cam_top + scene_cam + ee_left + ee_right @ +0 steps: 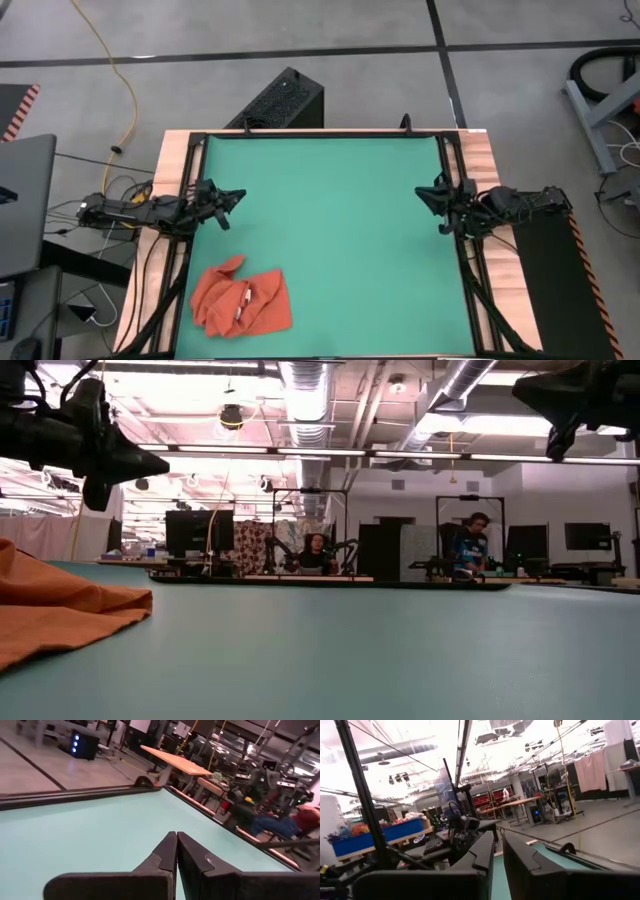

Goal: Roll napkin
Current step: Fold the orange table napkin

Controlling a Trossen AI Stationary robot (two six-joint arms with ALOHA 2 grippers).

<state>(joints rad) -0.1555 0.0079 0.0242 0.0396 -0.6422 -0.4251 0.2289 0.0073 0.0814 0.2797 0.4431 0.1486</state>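
The napkin (243, 298) is an orange-red cloth lying crumpled on the green table top (340, 230) near the front left corner, a small white tag (240, 300) on its top. In the low view the napkin (60, 610) rests on the mat at the left. My left gripper (238, 197) hovers at the table's left edge, beyond the napkin, shut with nothing in it (176, 837). My right gripper (422, 192) hovers at the right edge, far from the cloth; its fingers stand a narrow gap apart (498, 837) around nothing.
A black box (283, 100) stands on the floor just past the table's far edge. Wooden borders (170, 180) and black rails frame the mat. People sit at desks (470, 545) in the room beyond. The mat's middle and right side lie bare.
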